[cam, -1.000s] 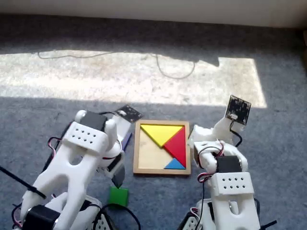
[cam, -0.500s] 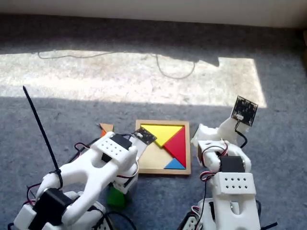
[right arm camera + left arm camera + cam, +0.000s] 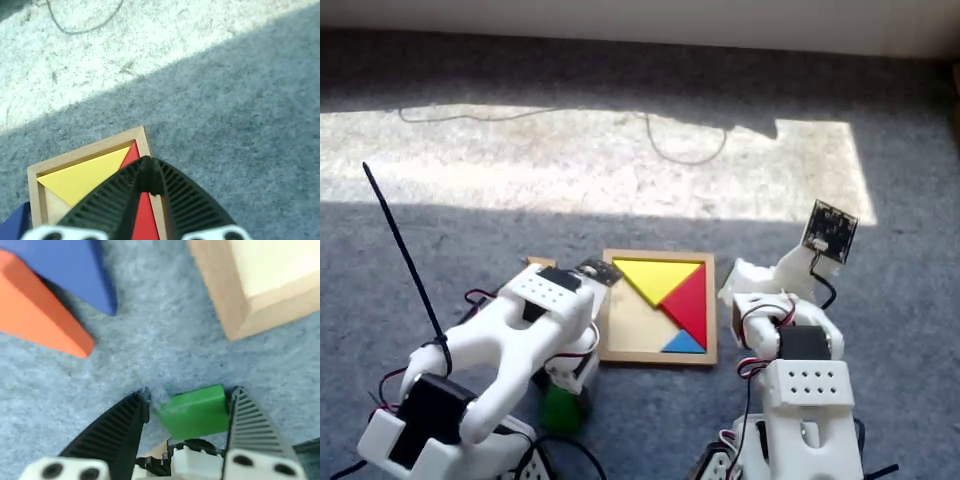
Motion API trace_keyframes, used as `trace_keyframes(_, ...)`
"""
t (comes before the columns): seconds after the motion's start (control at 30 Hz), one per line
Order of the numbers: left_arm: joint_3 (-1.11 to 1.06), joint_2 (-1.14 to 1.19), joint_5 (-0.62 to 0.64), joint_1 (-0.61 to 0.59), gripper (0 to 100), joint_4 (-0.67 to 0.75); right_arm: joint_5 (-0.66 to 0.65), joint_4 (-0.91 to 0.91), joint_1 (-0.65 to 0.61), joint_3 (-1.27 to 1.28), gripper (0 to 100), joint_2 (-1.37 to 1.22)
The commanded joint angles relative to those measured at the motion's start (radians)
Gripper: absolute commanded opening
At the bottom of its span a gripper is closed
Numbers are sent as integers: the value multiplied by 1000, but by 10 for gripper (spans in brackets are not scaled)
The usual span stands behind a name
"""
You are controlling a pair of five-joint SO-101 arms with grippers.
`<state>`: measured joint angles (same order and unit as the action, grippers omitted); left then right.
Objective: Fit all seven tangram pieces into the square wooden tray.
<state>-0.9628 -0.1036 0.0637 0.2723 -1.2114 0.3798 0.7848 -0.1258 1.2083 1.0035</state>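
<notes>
Three pieces [image 3: 660, 276] in tray [image 3: 606, 312]

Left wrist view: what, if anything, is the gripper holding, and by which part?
Nothing is held: the left gripper stands open around the green tangram piece.

The left gripper [image 3: 189, 394] pointed down low with its jaws spread wide, and the right gripper [image 3: 146, 161] had its jaws pressed tight together.

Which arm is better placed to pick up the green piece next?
Left. The left gripper is open and straddles the green piece, so it likely only needs to close. The right gripper is shut and sits over a corner of the wooden tray, away from that piece.
</notes>
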Motion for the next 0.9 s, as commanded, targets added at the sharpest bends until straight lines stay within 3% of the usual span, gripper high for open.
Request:
trace_keyframes(0.0,22,-59,12,-107,255,8,9,-22,13,-8,6,24)
trace_keyframes(0.33,42,-294,-322,-367,255,-5,8,-22,13,-8,6,24)
trace_keyframes(0.43,67,-377,-396,-415,255,-80,8,-22,13,-8,6,24)
trace_keyframes(0.6,137,-587,-502,-363,255,-302,8,-22,13,-10,6,24)
trace_keyframes(0.87,-67,-756,-582,-99,255,-272,8,-22,13,-8,6,24)
